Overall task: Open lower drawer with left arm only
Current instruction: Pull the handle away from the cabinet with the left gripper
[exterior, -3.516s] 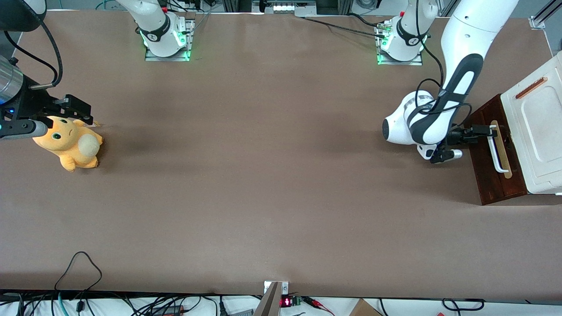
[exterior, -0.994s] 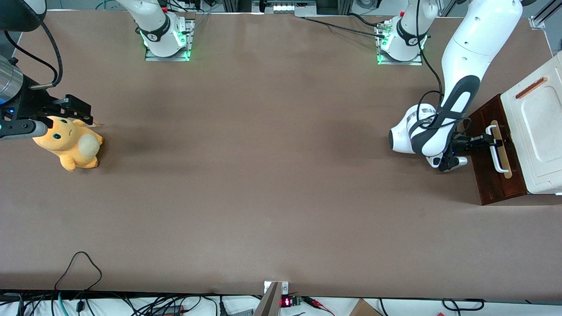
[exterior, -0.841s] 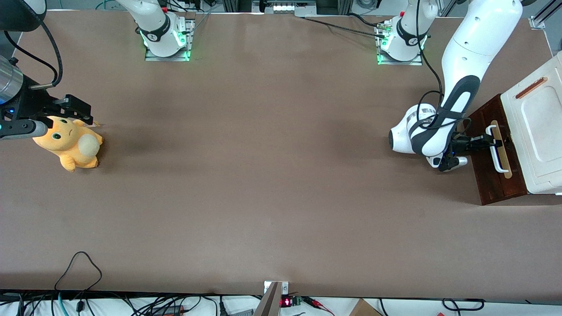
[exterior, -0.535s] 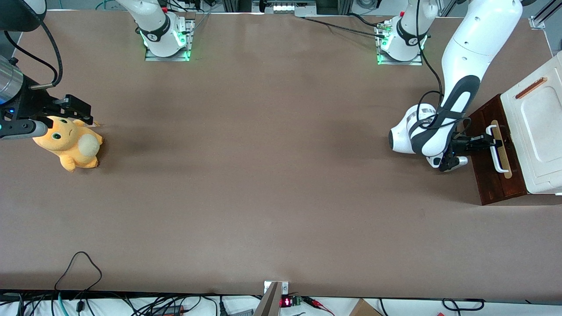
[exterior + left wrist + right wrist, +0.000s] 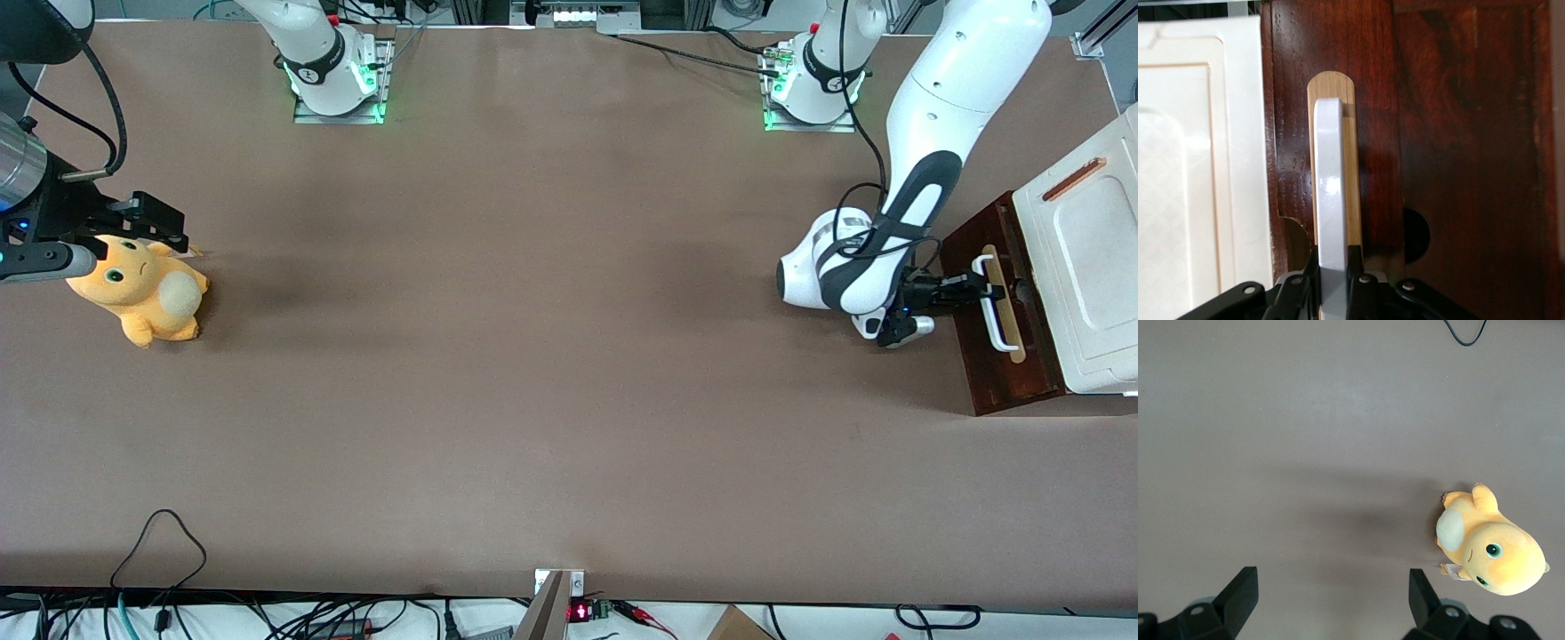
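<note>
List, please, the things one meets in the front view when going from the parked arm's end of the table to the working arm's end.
Orange plush toy → left arm → gripper, closed on the white handle → lower drawer → white cabinet top.

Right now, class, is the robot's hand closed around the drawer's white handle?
Yes, the hand clamps the white handle of the lower drawer between its fingers.

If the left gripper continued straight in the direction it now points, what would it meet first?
The left gripper is already shut on the white bar handle. Going straight on, it would probably meet the pale wood strip on the lower drawer front just past the handle.
</note>
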